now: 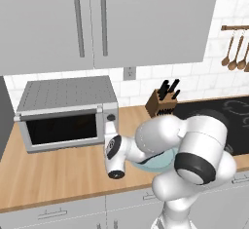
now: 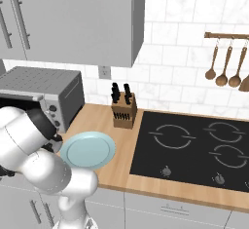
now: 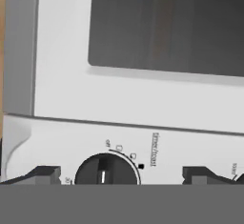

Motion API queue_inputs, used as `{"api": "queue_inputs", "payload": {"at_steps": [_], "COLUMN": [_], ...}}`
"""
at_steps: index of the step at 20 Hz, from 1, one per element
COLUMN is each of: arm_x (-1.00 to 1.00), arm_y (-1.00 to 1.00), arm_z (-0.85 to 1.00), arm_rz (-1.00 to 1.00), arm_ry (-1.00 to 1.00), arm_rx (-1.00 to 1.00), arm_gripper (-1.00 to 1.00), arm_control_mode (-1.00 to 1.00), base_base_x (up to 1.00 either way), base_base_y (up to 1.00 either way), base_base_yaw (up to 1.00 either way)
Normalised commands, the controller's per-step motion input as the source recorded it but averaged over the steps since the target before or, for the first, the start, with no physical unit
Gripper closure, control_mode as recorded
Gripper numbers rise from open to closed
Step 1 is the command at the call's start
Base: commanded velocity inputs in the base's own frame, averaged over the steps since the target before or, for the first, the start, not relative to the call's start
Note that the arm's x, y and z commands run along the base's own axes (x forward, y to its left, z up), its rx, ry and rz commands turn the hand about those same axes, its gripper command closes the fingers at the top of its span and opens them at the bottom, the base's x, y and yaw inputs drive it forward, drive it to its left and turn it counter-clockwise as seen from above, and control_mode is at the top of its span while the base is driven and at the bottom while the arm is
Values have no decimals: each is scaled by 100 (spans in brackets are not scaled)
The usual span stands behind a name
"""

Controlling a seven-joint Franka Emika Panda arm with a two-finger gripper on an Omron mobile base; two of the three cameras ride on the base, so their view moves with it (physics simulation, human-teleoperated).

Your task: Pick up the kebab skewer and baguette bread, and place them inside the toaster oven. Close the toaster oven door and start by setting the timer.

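Note:
The silver toaster oven (image 1: 68, 108) stands on the wooden counter at the left, also seen as the toaster oven (image 2: 44, 84) behind my arm. The toaster oven door (image 1: 61, 128) is closed, faint brownish shapes showing through its dark glass (image 3: 167, 23). My gripper (image 1: 111, 127) is up against the right-hand knob panel. In the hand view the gripper (image 3: 121, 174) is open, and its two dark fingertips (image 3: 44, 173) flank a black timer knob (image 3: 107, 170) with a white pointer. The kebab skewer and baguette bread are inside the oven, dimly visible through the glass.
A pale blue plate (image 2: 87, 150) lies bare on the counter beside the oven, partly behind my arm in the left base view. A knife block (image 2: 124, 111) stands at the back. To the right are a black cooktop (image 2: 194, 145) and hanging wooden spoons (image 2: 223, 72).

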Motion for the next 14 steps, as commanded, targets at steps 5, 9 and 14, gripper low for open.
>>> {"api": "queue_inputs", "payload": {"at_steps": [5,9,14], "arm_x": [0,0,0], "arm_y": [13,1,0], "arm_z": [-2,-10,-22], "arm_rz": [0,0,0], "arm_ry": [0,0,0], "arm_rx": [0,0,0], "arm_gripper": [-100,-100,-100], "arm_control_mode": [-100,-100,-100], "base_base_x": [0,0,0], "base_base_y": [0,0,0], "base_base_yaw": [0,0,0]}}
